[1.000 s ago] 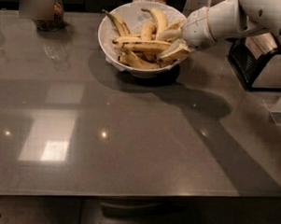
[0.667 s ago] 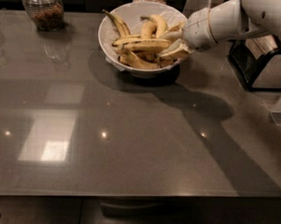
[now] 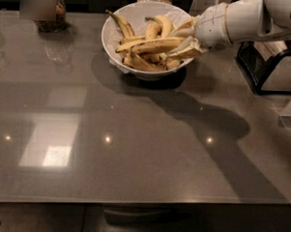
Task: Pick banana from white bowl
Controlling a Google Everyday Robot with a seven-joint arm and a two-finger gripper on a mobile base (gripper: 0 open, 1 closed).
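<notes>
One long, straight, dark-streaked banana (image 3: pixel 153 44) in round white bowl (image 3: pixel 111 39), gripper (image 3: pixel 185 41) at its rim, grip unclear.

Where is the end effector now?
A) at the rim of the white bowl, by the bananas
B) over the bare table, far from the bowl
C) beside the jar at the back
A: the end effector sits at the rim of the white bowl, beside the long banana.
</notes>
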